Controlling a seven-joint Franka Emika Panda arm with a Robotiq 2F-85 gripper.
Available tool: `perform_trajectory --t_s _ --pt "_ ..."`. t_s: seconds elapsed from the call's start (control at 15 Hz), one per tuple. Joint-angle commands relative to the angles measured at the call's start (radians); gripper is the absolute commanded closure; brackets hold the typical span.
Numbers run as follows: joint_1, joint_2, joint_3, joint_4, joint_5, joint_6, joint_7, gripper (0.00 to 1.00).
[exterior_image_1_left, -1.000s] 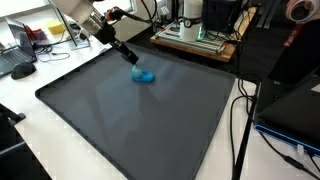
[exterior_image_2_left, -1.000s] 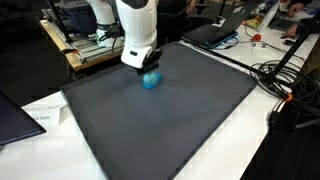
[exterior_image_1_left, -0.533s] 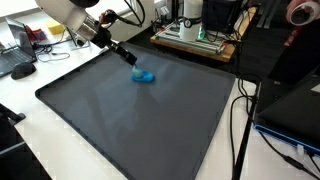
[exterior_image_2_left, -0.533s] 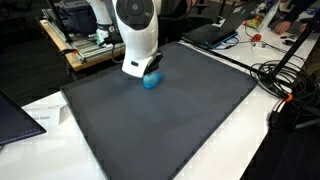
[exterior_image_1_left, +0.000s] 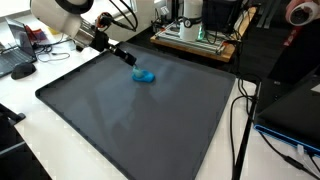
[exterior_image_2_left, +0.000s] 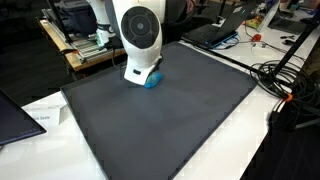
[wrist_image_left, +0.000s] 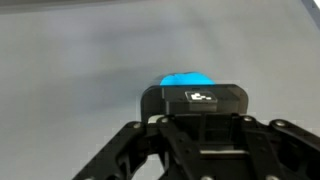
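Worktop: the white worktop lies beneath the pincer and reaches out well past it on all sides.
Mat: a large dark mat covers most of the worktop. The pincer hangs over its far part, near one edge.
Arm: the white arm rises behind the pincer, and in an exterior view it hides the pincer's tips.
Pincer: the pincer slants down toward the mat. How far open it is cannot be told, since the wrist view shows only a dark pad end-on. It appears to have hold of a pale green thing.
Blue lump: a small blue lump rests on the mat below the pincer's tips, seen in the wrist view. The tips are above it, with the pale green thing between.
Step in hand: judged to be work at the lump, with a likely grip on the pale green thing.
Next move: any new grasp calls for jaws spread wider than the lump, centred over it and lowered close to the mat.
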Motion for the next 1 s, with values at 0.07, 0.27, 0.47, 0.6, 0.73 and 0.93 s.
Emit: perform_trajectory --t_s 0.07,0.27,0.47,0.6,0.73,0.93 --pt "-0.004 0.128 0.015 0.029 -0.006 -0.07 -0.006 0.78" --pt "-0.004 0.154 0.014 0.07 -0.008 -0.109 0.005 0.78" --pt "-0.003 0.177 0.013 0.111 -0.008 -0.15 0.02 0.78" --pt "-0.004 0.187 0.013 0.139 -0.008 -0.183 0.03 0.78" --pt "-0.004 0.194 0.011 0.165 -0.005 -0.21 0.046 0.78" --pt "-0.001 0.203 0.012 0.179 0.001 -0.231 0.065 0.78"
